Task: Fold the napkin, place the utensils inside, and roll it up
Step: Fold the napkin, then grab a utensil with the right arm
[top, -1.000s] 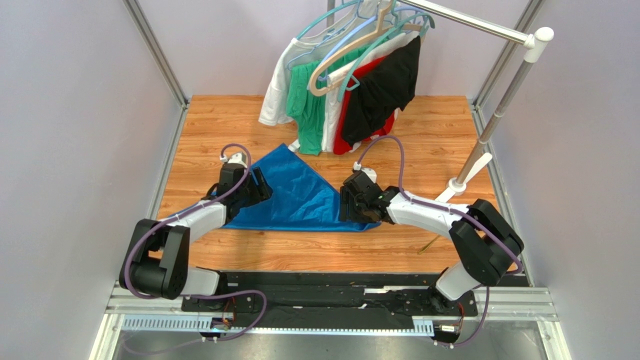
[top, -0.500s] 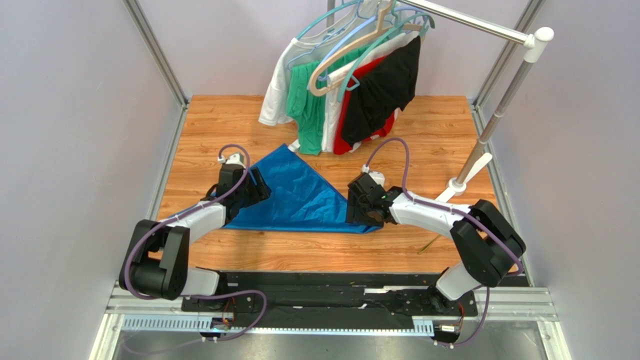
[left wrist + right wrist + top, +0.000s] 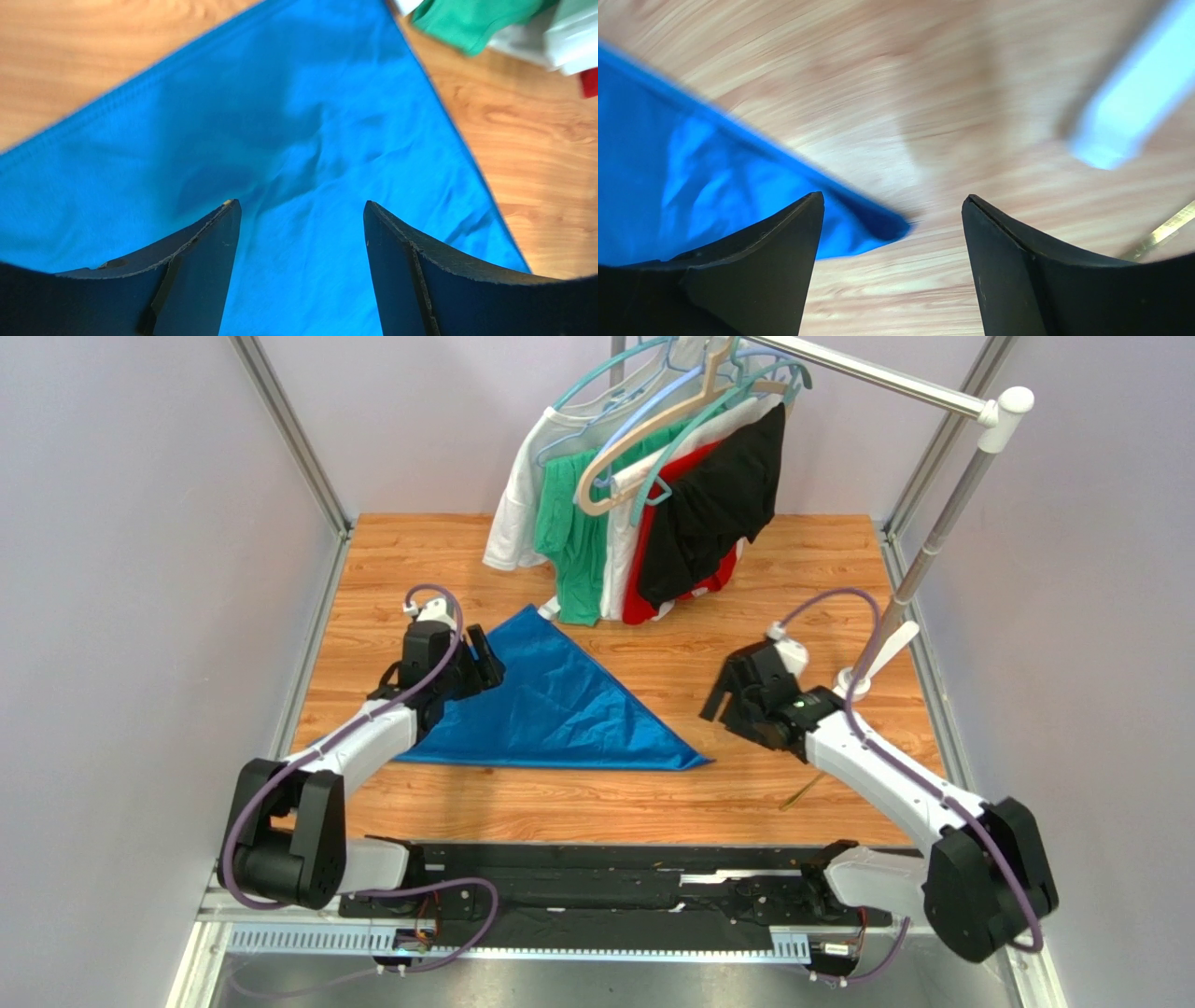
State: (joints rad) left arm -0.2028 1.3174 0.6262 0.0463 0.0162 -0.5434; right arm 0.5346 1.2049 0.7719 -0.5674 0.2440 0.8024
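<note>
Overhead view: the two arms reach from the near table edge. The left gripper point(image 3: 474, 667) is over the left part of the napkin point(image 3: 561, 707), and the right gripper point(image 3: 725, 697) is over bare wood just right of the napkin's right corner. The napkin lies flat as a blue triangle near the middle of the table point(image 3: 786, 588), long edge nearest, apex pointing away.

Left wrist view: the left gripper point(image 3: 298, 210) stands wide with nothing between its jaws. Creased blue cloth fills the gap. Whether the tips touch it cannot be told.

Right wrist view, blurred: the right gripper point(image 3: 892, 203) is also spread wide and empty. This view shows the napkin's pointed corner point(image 3: 703, 189) visible through the gap, and a thin yellowish strip point(image 3: 1162, 234) at the right edge, too small to identify.

Surroundings: the white foot point(image 3: 1134, 105) of the clothes rack point(image 3: 933, 525) rests on the wood beyond the right gripper. Green, white, red and black garments point(image 3: 645, 504) hang on hangers over the far half of the table. Their lowest hems come just beside the napkin's apex, and the left wrist view catches the green one point(image 3: 477, 21).

Margins: bare wood runs along the napkin's near edge and from its right corner to the rack foot. A narrower band separates its left corner from the metal frame post point(image 3: 302, 448).
</note>
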